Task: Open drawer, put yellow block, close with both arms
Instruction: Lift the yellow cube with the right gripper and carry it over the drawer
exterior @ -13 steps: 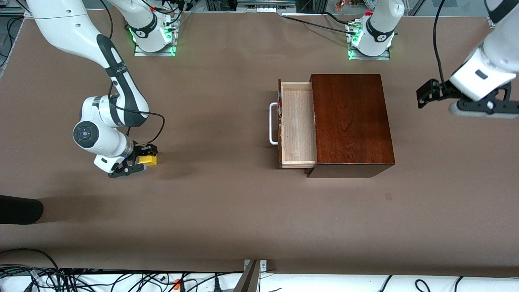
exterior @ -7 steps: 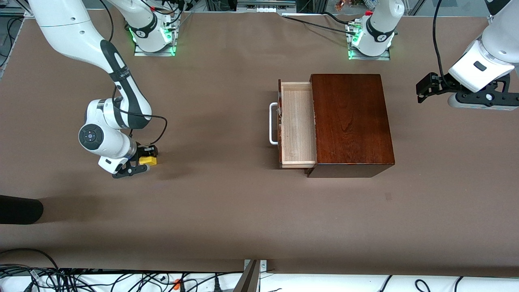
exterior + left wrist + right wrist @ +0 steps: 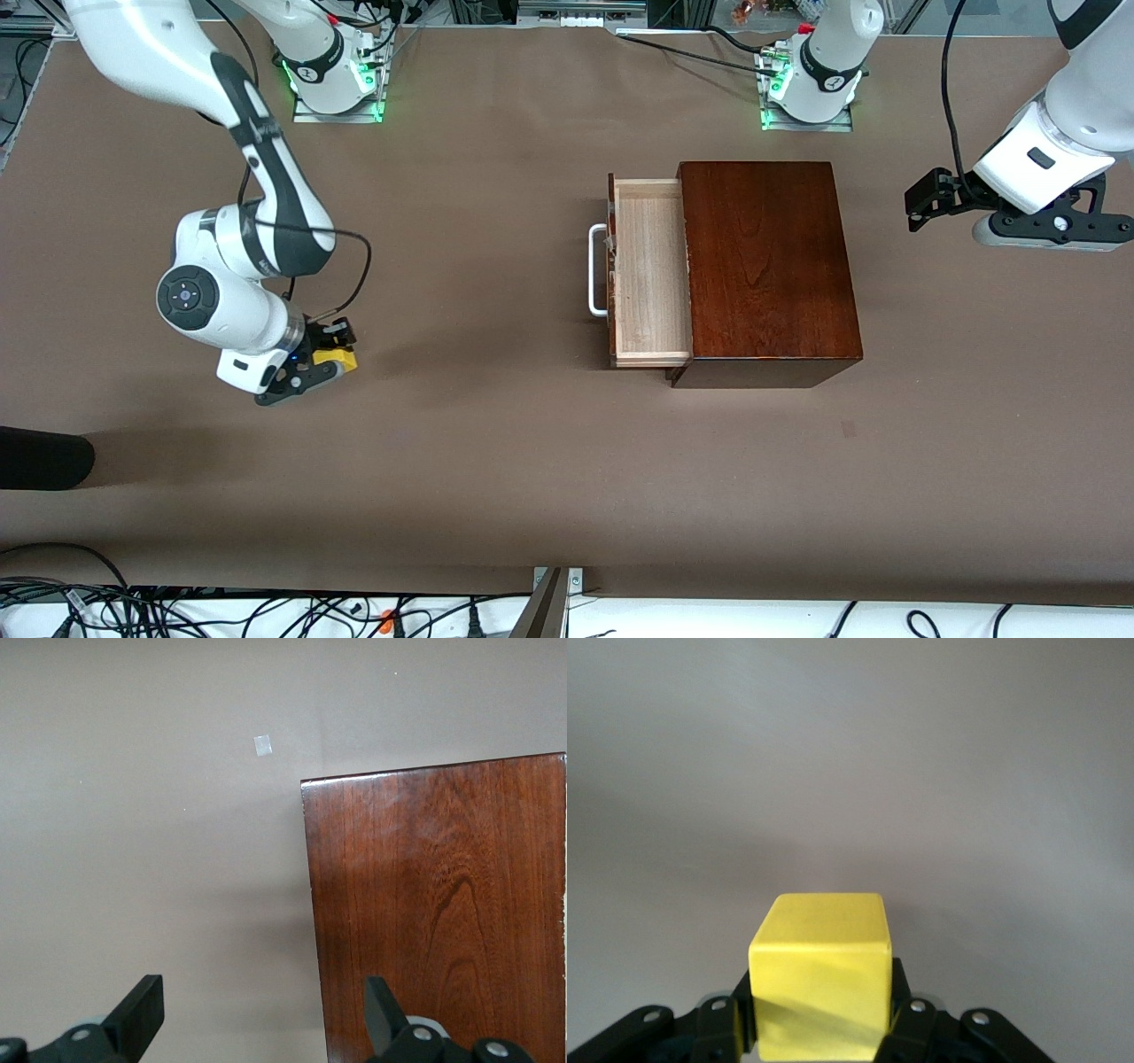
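Two white arms work over one brown surface (image 3: pixel 496 461). One yellow block (image 3: pixel 338 358) is in play, and it sits clamped between the two fingers of the right end effector (image 3: pixel 330 354), toward the right arm's end of the surface. The right wrist view shows the block (image 3: pixel 819 979) squeezed on both sides by the black fingers (image 3: pixel 906 1014), with bare brown surface ahead of it; the block is raised well clear of the surface.

One dark mahogany box (image 3: pixel 766 266) stands toward the left arm's end, well apart from the block. Its single drawer (image 3: pixel 651 270) is pulled out toward the right arm's end, showing a pale wooden tray with nothing in it. One white U-shaped handle (image 3: pixel 597 270) is fixed to the drawer's front.

The left end effector (image 3: pixel 921 199) hangs in the air over the bare surface beside the box, at the side away from the drawer, and the left arm waits there. In the left wrist view its two fingers (image 3: pixel 142 1014) stand spread apart with nothing between them, and the box top (image 3: pixel 443 904) lies below one of them. One small pale patch (image 3: pixel 262 745) marks the surface near the box corner.

Two arm bases with green lights (image 3: pixel 337 84) stand along the edge of the surface farthest from the front camera.
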{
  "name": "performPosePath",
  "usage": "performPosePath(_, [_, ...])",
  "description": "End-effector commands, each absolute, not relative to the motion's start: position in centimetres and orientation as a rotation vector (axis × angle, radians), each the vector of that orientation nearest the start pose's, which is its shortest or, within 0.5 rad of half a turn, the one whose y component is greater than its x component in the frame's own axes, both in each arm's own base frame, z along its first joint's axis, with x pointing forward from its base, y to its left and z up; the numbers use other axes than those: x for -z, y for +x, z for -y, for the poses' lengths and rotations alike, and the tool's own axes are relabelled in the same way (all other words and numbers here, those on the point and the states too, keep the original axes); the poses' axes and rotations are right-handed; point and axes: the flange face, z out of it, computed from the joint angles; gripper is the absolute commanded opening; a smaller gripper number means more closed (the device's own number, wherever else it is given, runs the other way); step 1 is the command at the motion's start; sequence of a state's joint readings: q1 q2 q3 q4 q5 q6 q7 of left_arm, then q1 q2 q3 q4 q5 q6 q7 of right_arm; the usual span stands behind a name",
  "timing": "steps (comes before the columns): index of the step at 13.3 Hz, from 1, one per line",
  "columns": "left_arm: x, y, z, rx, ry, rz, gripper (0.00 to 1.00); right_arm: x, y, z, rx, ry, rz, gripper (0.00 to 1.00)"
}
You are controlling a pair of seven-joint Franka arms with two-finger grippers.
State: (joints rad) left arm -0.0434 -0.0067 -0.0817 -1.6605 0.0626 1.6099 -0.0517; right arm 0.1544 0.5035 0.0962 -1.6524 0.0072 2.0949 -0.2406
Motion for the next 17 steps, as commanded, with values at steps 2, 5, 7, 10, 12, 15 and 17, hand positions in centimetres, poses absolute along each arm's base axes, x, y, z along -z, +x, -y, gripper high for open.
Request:
performPosePath(2, [-59.5,55.2,6.4,-0.043,-3.101,-0.112,1.0,-38.0,64.8,-28.5,-0.076,-2.886,1.06,0.23])
performPosePath(5, [-59.6,55.1,6.4,-0.042,-3.1,-0.115,1.0,-40.2,60.3,-39.9,-0.011,-2.794,1.293,0.23])
performPosePath(7, [-59.6,55.1,6.4,-0.045,-3.101,-0.115,1.0,-41.7,58.5,-44.5,0.057,-2.745,1.404,0.23])
performPosePath(10, [-59.6,55.1,6.5,-0.045,-3.101,-0.117,1.0,-43.5,52.7,-53.1,0.151,-2.688,1.692,0.23])
performPosePath(12, [-59.7,55.0,6.6,-0.045,-3.099,-0.119,1.0,-43.0,49.4,-56.9,0.189,-2.641,1.821,0.25])
performPosePath(15, [-59.7,55.0,6.6,-0.045,-3.099,-0.119,1.0,-42.8,45.6,-60.3,0.21,-2.58,1.888,0.25])
performPosePath(17, [-59.7,55.0,6.6,-0.045,-3.101,-0.119,1.0,-41.3,44.7,-61.9,0.253,-2.55,1.92,0.25])
